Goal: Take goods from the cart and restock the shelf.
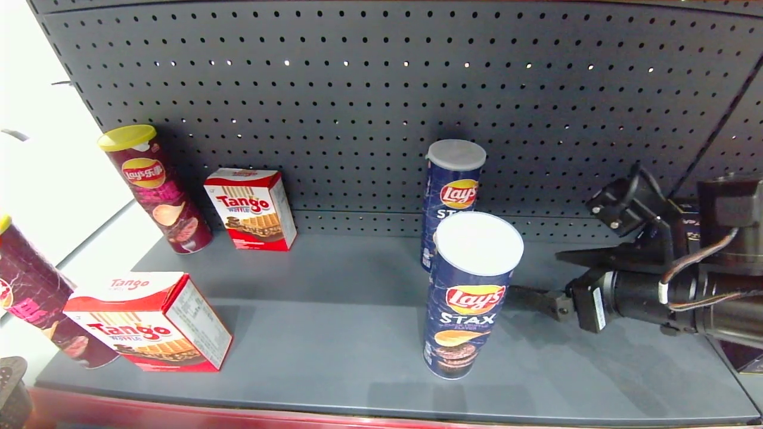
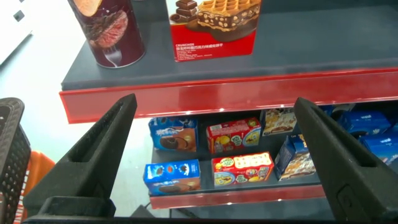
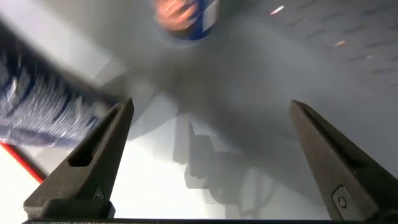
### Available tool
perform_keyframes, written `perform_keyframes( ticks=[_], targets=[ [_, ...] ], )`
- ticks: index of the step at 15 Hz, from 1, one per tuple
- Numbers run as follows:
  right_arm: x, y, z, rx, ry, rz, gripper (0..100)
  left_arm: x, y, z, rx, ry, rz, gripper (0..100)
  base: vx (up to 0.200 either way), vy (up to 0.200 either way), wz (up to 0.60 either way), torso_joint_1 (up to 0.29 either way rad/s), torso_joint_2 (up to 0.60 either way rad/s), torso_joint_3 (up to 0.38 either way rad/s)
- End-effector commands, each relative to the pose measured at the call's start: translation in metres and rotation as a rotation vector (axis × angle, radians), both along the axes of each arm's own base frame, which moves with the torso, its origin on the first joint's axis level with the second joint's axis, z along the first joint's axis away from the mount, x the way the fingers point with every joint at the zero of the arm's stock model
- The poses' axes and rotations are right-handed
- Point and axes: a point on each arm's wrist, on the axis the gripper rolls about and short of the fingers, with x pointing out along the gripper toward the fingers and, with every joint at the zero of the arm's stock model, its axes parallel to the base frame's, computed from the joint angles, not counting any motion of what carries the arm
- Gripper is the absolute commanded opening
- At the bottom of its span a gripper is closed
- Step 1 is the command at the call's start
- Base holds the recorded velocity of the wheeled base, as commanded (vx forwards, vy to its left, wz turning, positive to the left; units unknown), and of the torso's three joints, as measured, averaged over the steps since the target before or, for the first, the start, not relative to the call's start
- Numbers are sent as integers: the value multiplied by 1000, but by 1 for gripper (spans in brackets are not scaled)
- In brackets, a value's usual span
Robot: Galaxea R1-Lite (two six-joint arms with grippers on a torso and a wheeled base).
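Two blue chips cans stand upright on the grey shelf [image 1: 334,333]: a front can [image 1: 468,298] and a back can [image 1: 453,190] close to the pegboard. My right gripper [image 1: 554,277] is open and empty just right of the front can, level with its middle. In the right wrist view the right gripper [image 3: 211,155] has wide-spread fingers, with the front can [image 3: 37,106] blurred beside one finger and the back can [image 3: 186,15] farther off. My left gripper [image 2: 211,155] is open and empty, below the shelf's red front edge [image 2: 230,93].
At the shelf's left stand a maroon chips can [image 1: 158,187], a wafer box [image 1: 253,208], a second wafer box [image 1: 152,322] and another maroon can [image 1: 30,298] at the front. A lower shelf holds several cookie boxes [image 2: 233,152]. A black mesh basket [image 2: 9,155] is beside the left gripper.
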Motion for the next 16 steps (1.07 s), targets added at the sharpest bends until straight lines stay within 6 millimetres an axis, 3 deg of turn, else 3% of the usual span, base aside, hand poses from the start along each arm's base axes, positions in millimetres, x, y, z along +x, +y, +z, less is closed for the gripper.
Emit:
perform_keyframes(
  ticks=[1,3,5,6,10,12,15,16],
  targets=[
    [-19,-31,34,65,-145,-109,100,0,0,0,0,2,0,100,0,0,0,0,0,0],
    [-48,-69,55,103,-263,-254,100,0,0,0,1,2,-2,100,0,0,0,0,0,0],
    [-88,-101,53,110,-352,-409,100,0,0,0,1,2,-2,100,0,0,0,0,0,0],
    [-111,-107,46,116,-389,-445,100,0,0,0,1,2,-2,100,0,0,0,0,0,0],
    [-182,-116,-7,126,-478,-529,100,0,0,0,1,2,-3,100,0,0,0,0,0,0],
    [-200,-118,-29,128,-502,-556,100,0,0,0,1,0,0,100,0,0,0,0,0,0],
    [-229,-120,-89,132,-502,-544,100,0,0,0,1,2,0,100,0,0,0,0,0,0],
    [-228,-120,-105,131,-472,-558,100,0,0,0,1,0,0,100,0,0,0,0,0,0]
  ],
)
